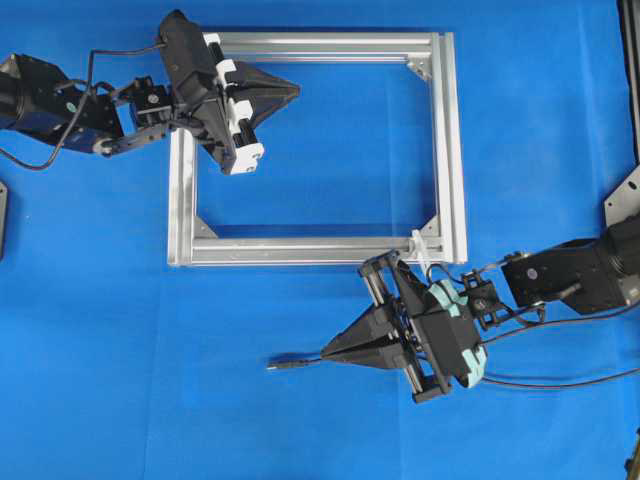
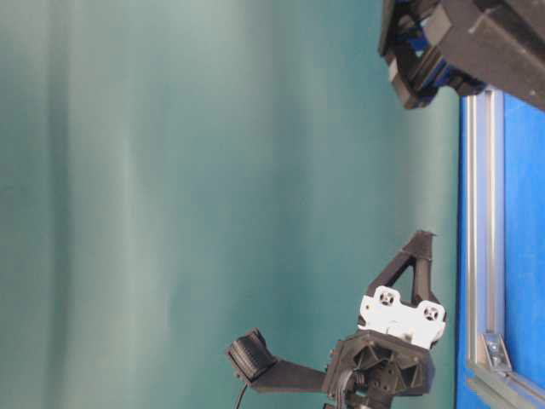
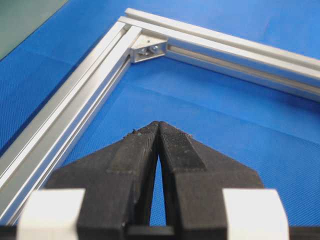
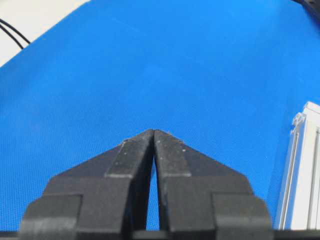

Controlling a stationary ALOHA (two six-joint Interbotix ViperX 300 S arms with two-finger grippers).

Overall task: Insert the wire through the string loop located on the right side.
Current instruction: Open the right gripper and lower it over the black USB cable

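Note:
The wire lies on the blue mat, its small dark plug pointing left. It runs back under my right gripper, whose shut tips hover just right of the plug. In the right wrist view the right gripper has its jaws together with nothing between them, and the wire is hidden there. The string loop is a tiny white bit on the frame's lower right corner, above and right of that gripper. My left gripper is shut and empty over the frame's upper left part; in its wrist view the left gripper points at a corner.
A rectangular aluminium frame lies flat on the mat, with a silver corner bracket ahead of the left gripper. Its edge shows to the right of the right gripper. Thin black cables trail to the right edge.

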